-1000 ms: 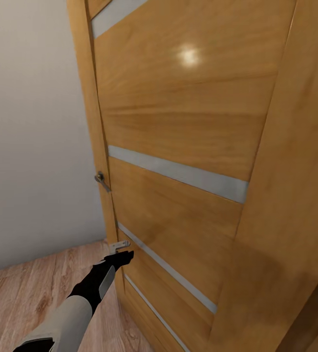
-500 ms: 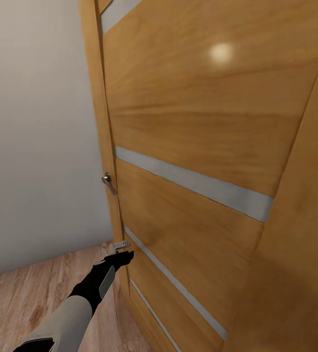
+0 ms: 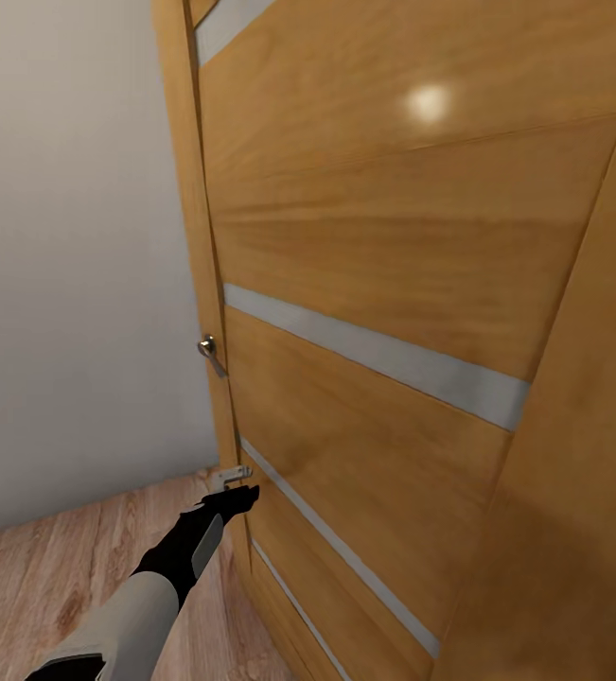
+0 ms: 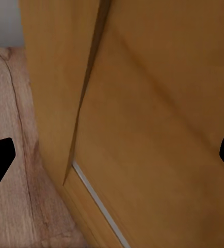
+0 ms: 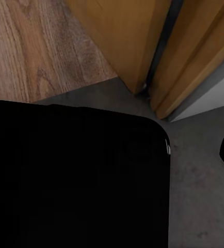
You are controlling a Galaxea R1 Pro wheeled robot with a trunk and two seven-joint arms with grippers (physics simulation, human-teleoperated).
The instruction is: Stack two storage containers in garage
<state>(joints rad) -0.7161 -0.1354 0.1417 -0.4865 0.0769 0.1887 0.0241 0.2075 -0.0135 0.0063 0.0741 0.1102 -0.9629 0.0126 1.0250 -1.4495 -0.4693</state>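
Wood-plank flooring (image 3: pixel 52 577) is met by an orange door (image 3: pixel 374 284); the left gripper (image 3: pixel 241 494), spread wide and empty, is pressed against its lower edge at centre-left.

The view slid right along the wooden door (image 3: pixel 364 284), then stopped.

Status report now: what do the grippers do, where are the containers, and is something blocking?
Left gripper open, at the wooden door edge. Right gripper state unclear. Door close ahead, blocking the way.
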